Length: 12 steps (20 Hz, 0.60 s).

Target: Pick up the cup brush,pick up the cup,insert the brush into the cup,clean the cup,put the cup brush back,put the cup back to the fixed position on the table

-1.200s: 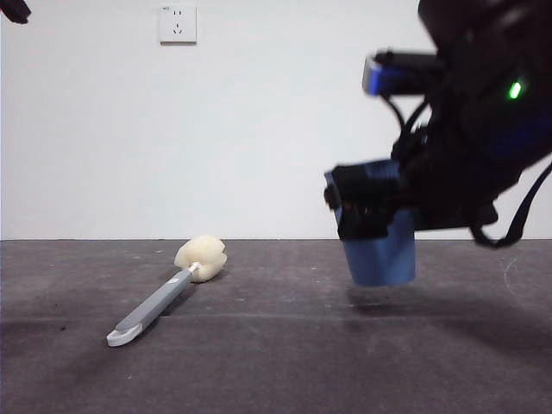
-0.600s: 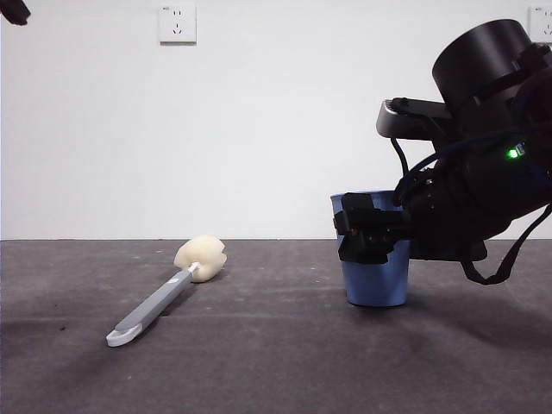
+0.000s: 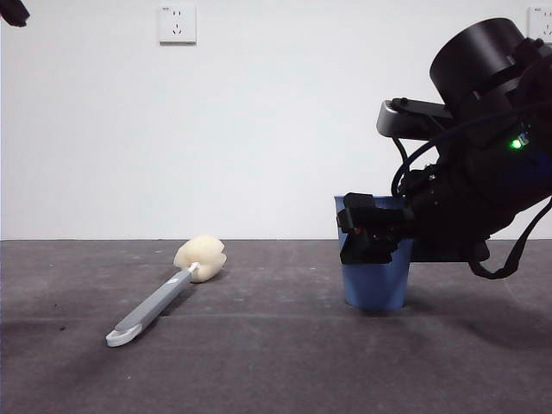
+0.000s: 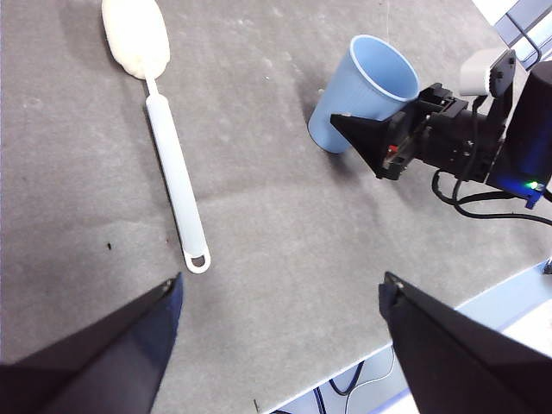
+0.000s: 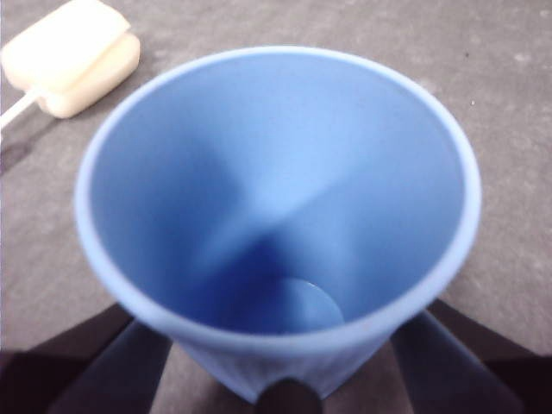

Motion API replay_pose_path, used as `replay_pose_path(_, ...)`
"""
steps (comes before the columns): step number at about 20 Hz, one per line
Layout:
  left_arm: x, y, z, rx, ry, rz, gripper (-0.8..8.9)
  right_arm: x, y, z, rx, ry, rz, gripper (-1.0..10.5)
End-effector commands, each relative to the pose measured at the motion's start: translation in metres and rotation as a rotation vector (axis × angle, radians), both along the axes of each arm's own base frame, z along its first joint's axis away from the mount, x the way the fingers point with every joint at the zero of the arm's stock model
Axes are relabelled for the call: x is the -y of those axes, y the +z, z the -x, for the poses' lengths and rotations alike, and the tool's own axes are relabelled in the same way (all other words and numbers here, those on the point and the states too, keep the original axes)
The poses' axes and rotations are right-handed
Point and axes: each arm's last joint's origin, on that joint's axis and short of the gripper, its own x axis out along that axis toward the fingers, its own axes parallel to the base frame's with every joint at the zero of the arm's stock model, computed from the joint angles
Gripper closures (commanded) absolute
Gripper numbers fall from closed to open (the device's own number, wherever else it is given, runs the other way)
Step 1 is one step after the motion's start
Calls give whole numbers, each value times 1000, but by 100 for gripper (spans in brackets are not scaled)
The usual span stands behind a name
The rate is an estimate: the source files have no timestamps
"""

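standing upright on the desk (image 3: pixel 259 362), a blue cup (image 3: pixel 374 289) sits between the right gripper (image 3: pixel 371 235) jaws, which close on its sides. the brush (image 3: pixel 164 293) lies flat, well apart. the left gripper (image 4: pixel 280 297) hovers above, jaws open.

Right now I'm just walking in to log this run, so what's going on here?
The right hand grips the blue cup, which stands upright on the table. The cup brush lies flat on the table, apart from the cup. The left hand hovers open above, holding nothing.
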Motion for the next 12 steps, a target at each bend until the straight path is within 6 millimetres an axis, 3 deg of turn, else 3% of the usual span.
replay_pose_path(1, 0, -2, 0, 5, -4, -9, 432, 5, -8, 10, -81, -5, 23, 566)
replay_pose_path(6, 0, -2, 0, 5, -3, -9, 431, 8, 10, 13, -45, -3, -1, 428)
replay_pose_path(8, 0, -2, 0, 5, -4, -9, 432, 8, 10, 14, -52, -4, 1, 374)
replay_pose_path(12, -1, -3, 0, -6, -2, -19, 432, 11, 4, 18, -135, -12, 40, 375)
